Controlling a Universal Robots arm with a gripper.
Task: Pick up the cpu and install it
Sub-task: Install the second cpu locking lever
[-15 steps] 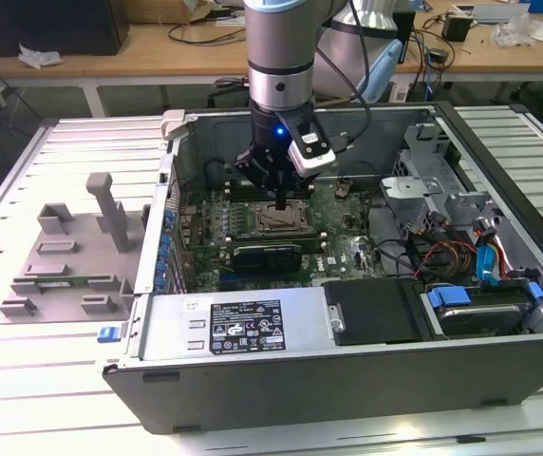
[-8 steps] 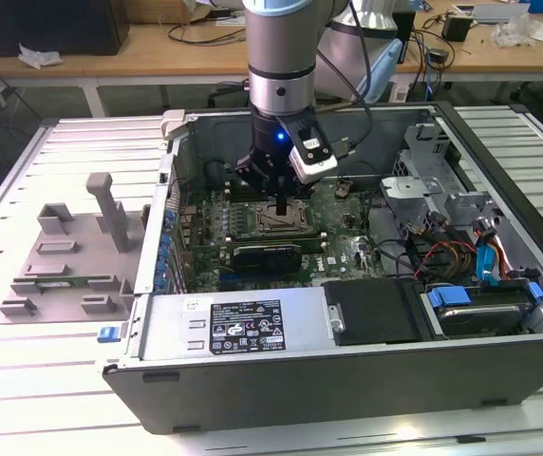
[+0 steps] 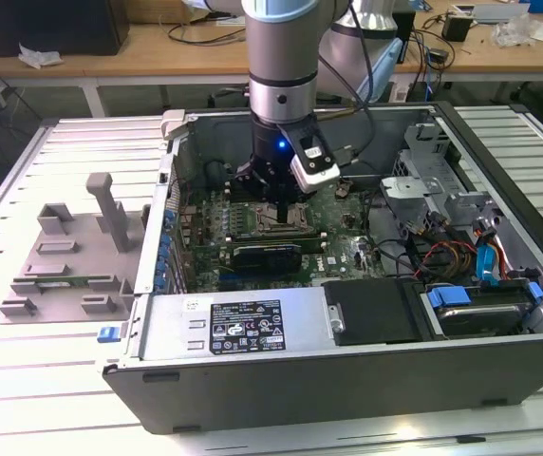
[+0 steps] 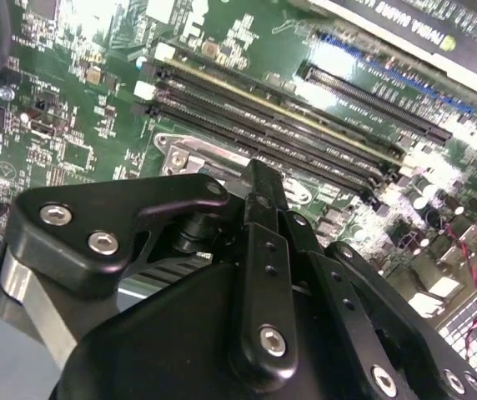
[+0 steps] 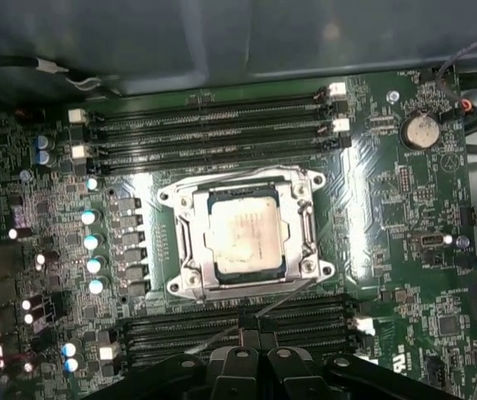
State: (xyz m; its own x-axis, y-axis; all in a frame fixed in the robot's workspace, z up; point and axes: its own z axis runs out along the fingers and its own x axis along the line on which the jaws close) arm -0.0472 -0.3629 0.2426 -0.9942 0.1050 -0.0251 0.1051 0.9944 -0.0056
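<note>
Landmark: socket (image 5: pixel 247 231), the metal-framed square at the middle of the motherboard (image 5: pixel 389 217); all places below given against it.
Tray (image 3: pixel 67 252): grey, blocky, flat on the slatted bench (image 3: pixel 25 380); well apart from the socket, outside the case, toward the exterior view's left.
Case (image 3: pixel 347 380): open-sided tower lying flat on the bench, surrounding the socket on every side.
Card (image 3: pixel 267 255): long and black, standing in the board just beside the socket, on the side nearer the exterior camera.
Label plate (image 3: pixel 245 325): on the boxed unit along the near case wall, beyond the card from the socket.
Arm (image 3: pixel 281 57): upright grey column, coming straight down over the socket.
Gripper (image 3: pixel 281 204): directly above the socket, low inside the case; black linkage seen in both wrist views (image 4: pixel 263 275) (image 5: pixel 251 367).
Jaws: drawn together, the two tips meeting in a narrow point, nothing seen between them.
Cpu (image 5: pixel 245 229): dull silvery square seated flat inside the socket frame, below the gripper, apart from it.
Memory slots (image 5: pixel 213 125): long black rows flanking the socket on two opposite sides, parallel to its edges.
Coin cell (image 5: pixel 420 129): round, silvery, on the board well off one socket corner.
Drive bay (image 3: pixel 476 309): blue-tabbed, with coloured cables, far from the socket toward the exterior view's right.
</note>
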